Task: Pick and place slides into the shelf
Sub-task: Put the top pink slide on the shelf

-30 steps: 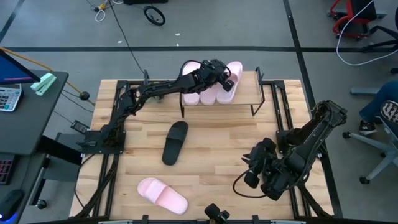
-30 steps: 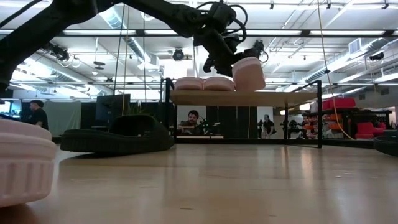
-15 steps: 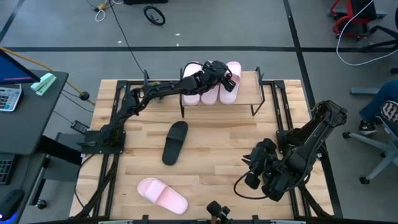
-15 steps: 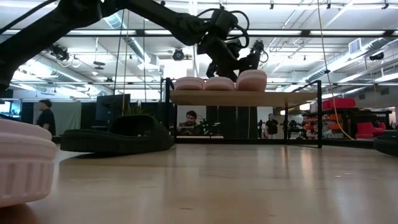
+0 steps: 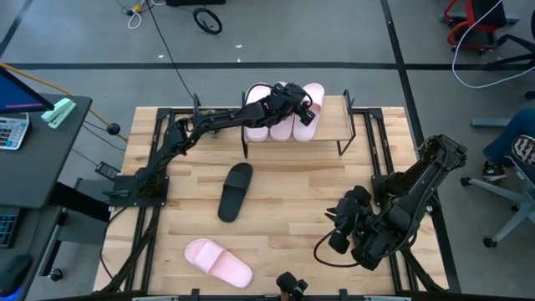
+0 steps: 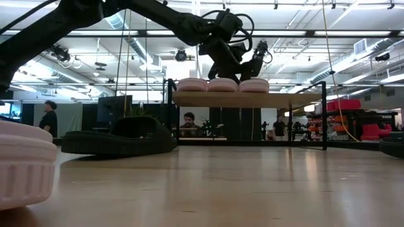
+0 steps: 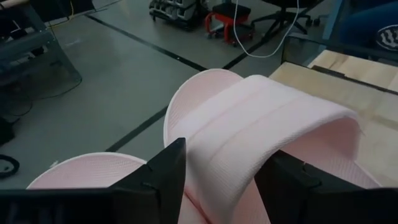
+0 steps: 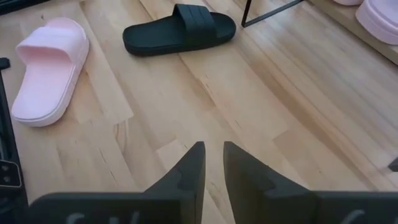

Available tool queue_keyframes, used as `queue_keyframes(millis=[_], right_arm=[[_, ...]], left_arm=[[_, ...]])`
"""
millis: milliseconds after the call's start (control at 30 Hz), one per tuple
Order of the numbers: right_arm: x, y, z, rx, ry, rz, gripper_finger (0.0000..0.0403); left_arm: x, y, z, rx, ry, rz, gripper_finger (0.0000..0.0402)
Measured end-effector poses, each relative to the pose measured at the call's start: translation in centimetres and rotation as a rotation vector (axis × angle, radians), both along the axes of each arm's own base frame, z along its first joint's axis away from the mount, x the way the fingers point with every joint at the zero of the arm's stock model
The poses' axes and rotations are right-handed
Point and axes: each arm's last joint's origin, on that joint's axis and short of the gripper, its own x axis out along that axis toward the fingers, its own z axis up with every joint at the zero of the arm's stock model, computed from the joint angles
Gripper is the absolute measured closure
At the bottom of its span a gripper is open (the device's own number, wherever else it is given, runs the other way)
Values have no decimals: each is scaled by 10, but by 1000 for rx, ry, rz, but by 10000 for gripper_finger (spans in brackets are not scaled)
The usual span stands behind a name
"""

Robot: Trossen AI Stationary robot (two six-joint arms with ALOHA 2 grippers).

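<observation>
The shelf (image 5: 334,121) stands at the table's far edge, and three pale pink slides lie side by side on its top board (image 6: 284,99). The rightmost pink slide (image 5: 311,109) lies flat there. My left gripper (image 7: 224,168) is open over it, one finger on each side of its wide strap. A black slide (image 5: 236,191) rests sole-down at the table's middle. Another pink slide (image 5: 217,261) lies near the front edge. My right gripper (image 8: 213,155) hangs over the table's right side, a narrow gap between its fingers and nothing in it. My left gripper's fingers (image 7: 165,180) stand on either side of the strap (image 7: 249,118) of the rightmost pink slide, coming slanting down from the table's left. The slide lies flat on the shelf's top board. Whether the fingers touch the strap, I cannot tell.
The shelf's thin black frame legs (image 5: 344,142) stand on the table's far part. Bare wood lies between the black slide and my right arm (image 5: 393,209). People (image 6: 188,123) move about in the room behind the table.
The rightmost pink slide stood tipped up on the shelf's top board in my left gripper. It has come down flat beside the other two. The gripper has sunk a little with it.
</observation>
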Motion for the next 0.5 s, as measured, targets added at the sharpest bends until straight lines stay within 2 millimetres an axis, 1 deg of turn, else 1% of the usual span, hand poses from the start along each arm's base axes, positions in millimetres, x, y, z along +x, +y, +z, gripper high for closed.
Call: queue_keyframes(millis=[100,400,500], right_arm=[[0,0,0,0,0,0,339],[0,0,0,0,0,0,339],[0,0,0,0,0,0,339]], left_arm=[[0,-1,2,2,-2,-3,214],[-2,-14,13,11,23,-33,194],[-4,-20,21,14,22,-43,190]])
